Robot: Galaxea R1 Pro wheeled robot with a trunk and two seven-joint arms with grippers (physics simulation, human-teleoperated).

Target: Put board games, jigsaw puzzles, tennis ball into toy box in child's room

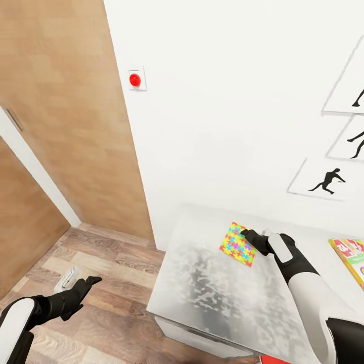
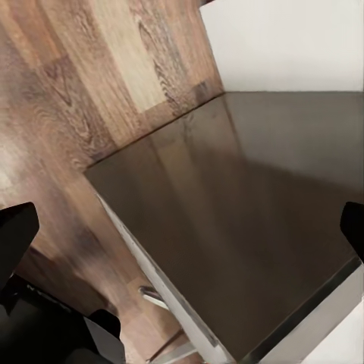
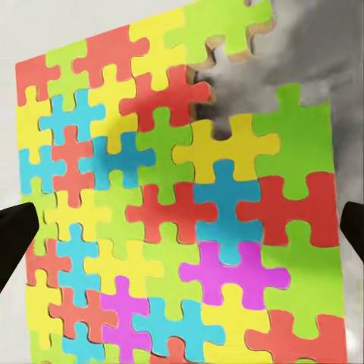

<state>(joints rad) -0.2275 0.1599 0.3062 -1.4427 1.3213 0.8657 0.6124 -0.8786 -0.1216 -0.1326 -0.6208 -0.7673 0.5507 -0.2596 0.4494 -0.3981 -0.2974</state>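
A jigsaw puzzle (image 1: 236, 244), a thin square of yellow, red, green, blue and pink pieces, is on the pale glossy table (image 1: 212, 298) near the wall. My right gripper (image 1: 251, 237) reaches it from the right, at its far right edge. Seen from the right wrist, the jigsaw puzzle (image 3: 174, 205) spreads across the space between the black fingertips (image 3: 15, 239), which stand wide open; a few pieces are absent at one corner. A board game (image 1: 351, 258) with red, yellow and green print lies at the table's right. My left gripper (image 1: 93, 279) hangs open over the floor, left of the table.
A wooden door and white frame stand at the left, over wood flooring (image 1: 101, 258). The white wall carries a red button (image 1: 135, 79) and black figure pictures (image 1: 328, 181). The left wrist view looks down on the table corner (image 2: 250, 197). A red object (image 1: 273, 360) peeks below the table's front.
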